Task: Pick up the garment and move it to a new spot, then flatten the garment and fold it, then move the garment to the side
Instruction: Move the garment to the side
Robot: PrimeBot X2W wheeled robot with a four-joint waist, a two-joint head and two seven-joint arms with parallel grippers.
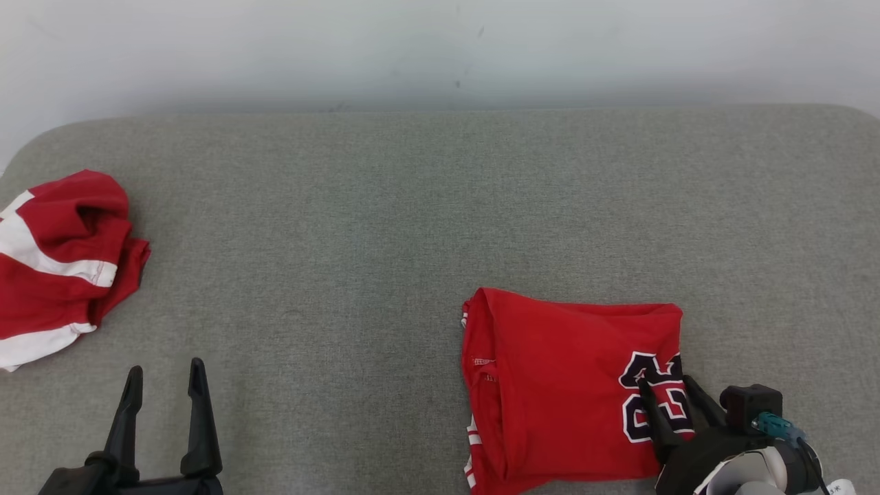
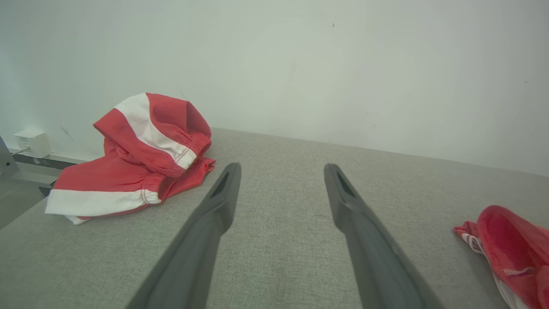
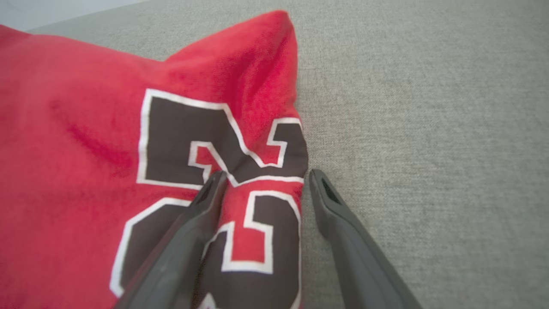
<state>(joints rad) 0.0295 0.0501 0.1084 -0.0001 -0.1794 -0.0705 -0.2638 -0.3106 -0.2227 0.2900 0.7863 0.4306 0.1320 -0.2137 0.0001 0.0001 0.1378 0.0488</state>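
Right wrist view: your right gripper (image 3: 266, 174) is wide open and empty, straddling the right edge of the folded jersey (image 3: 77, 128) on the table (image 3: 429, 128). Left gripper (image 1: 166, 368) is open and empty too. Fabric looks soft, light, floppy: pinch all layers at that edge.

The folded jersey (image 1: 564, 385) is showing solid red, with dark numerals (image 1: 636, 416) outlined in white and red-and-white striped trim (image 1: 473, 440) at its edge. The crumpled shorts (image 1: 55, 268) are showing red crossed by broad white bands. The table's cloth cover (image 1: 385, 227) is reading as flecked grey weave, the wall (image 1: 440, 48) as plain off-white. The left gripper (image 1: 166, 368) and right gripper (image 1: 667, 382) are showing black fingers.
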